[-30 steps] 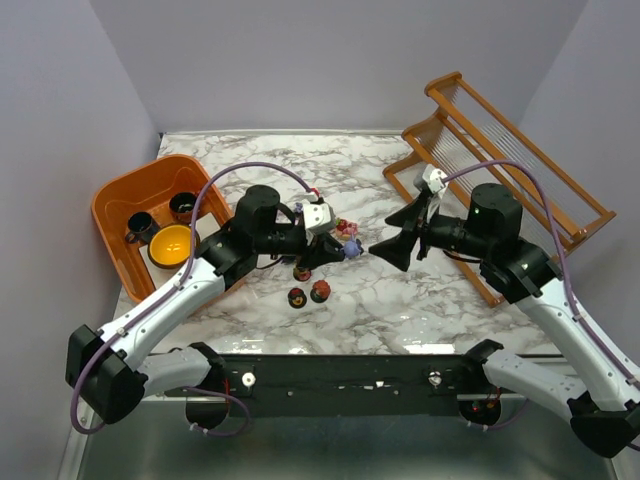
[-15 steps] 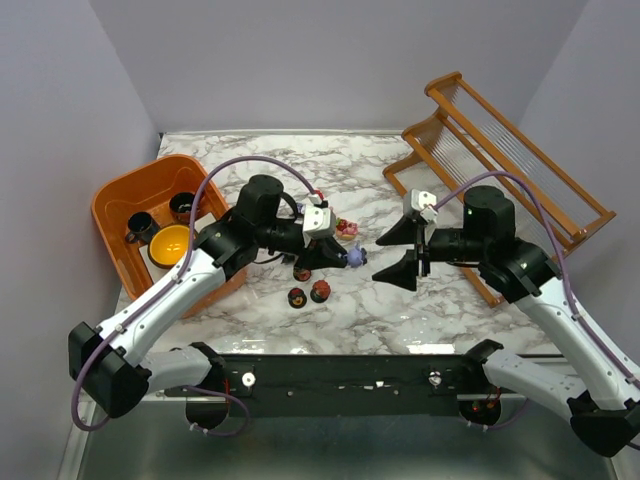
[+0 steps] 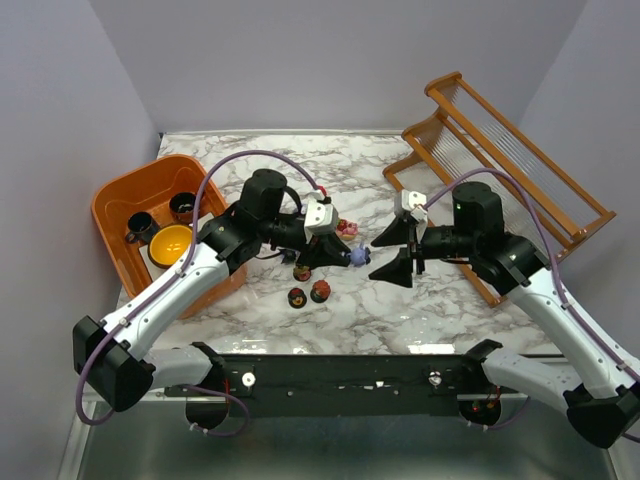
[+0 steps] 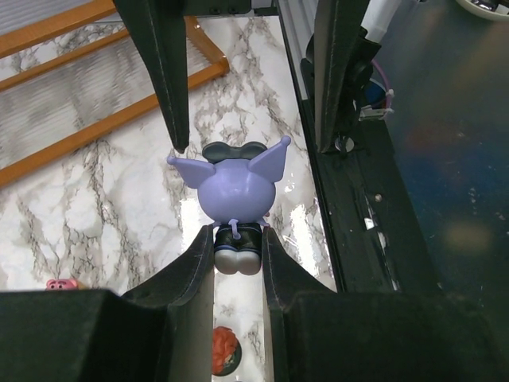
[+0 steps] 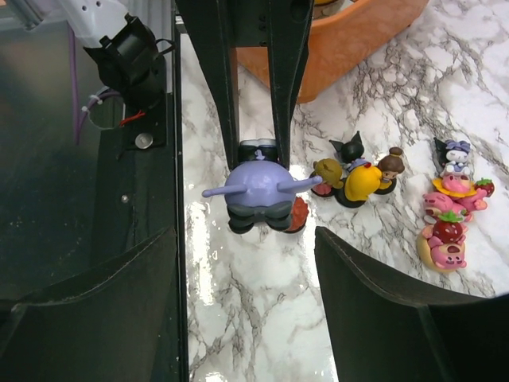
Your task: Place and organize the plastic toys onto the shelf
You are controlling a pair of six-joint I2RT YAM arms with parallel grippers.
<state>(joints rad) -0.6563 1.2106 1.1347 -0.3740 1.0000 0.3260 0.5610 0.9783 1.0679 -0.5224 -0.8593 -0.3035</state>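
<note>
Near the centre of the marble table (image 3: pixel 440 300), the left gripper (image 3: pixel 345 256) is clenched on a purple figurine (image 3: pixel 356 257). Its two fingers (image 4: pixel 200 267) pinch the toy's dark lower body, and the big-eared head sticks out past the tips. Just beside the figurine, at its 3 o'clock, the right gripper (image 3: pixel 391 253) faces it with jaws spread wide and nothing between them. In the right wrist view its fingers (image 5: pixel 374 286) stand either side of the toy without touching it. The other plastic toys (image 3: pixel 309 293) lie on the table: a few at the held one's 7 to 8 o'clock, and a pink cluster (image 5: pixel 445 215) near its 11 o'clock. The shelf (image 3: pixel 500 150) stands at the table's 2 o'clock, well apart from the figurine. An orange tub (image 3: pixel 110 205) sits at the table's 9 o'clock.
</note>
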